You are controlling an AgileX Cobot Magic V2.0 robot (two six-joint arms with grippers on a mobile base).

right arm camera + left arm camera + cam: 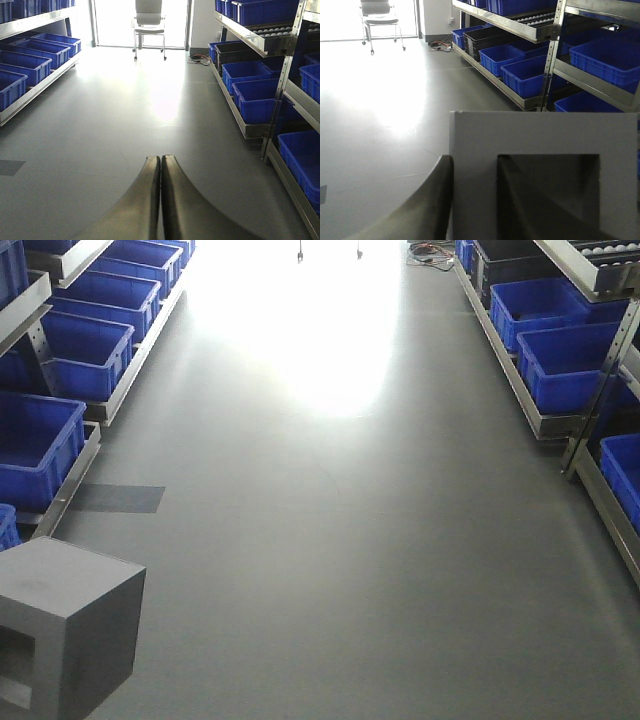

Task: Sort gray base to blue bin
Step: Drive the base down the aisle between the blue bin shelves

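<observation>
Left gripper (pixel 474 161): clamped on the gray base (pixel 545 135). One finger (pixel 432 205) lies against the outer side of the block. The other sits inside the square recess, so the thick border wall is pinched between them.

Gray base, position: held clear of the floor (pixel 350 540), directly ahead of the left gripper and filling the lower right part of its wrist view. In the front-facing view it sits at the lower left corner.

Gray base, orientation: the recessed face points back toward the left gripper. The top face is level and plain, and the side face to the gripper's right is plain and in shadow. The block is close to cubic and I can make out no long axis.

Right gripper (pixel 160 160): fingers pressed together along their length with nothing between them. It hangs above bare floor.

Surroundings: ahead and to the right of the left gripper, blue crates (pixel 527 75) stand in a row on the lowest level of a metal shelf rack (pixel 554 55). One black crate (pixel 487 37) stands among them, further along. A matching row of blue crates lies well to the left of the right gripper. An office chair (pixel 149 20) stands far ahead of the right gripper, against bright window glare.

Markings: any writing on the crates is too small for me to read.
</observation>
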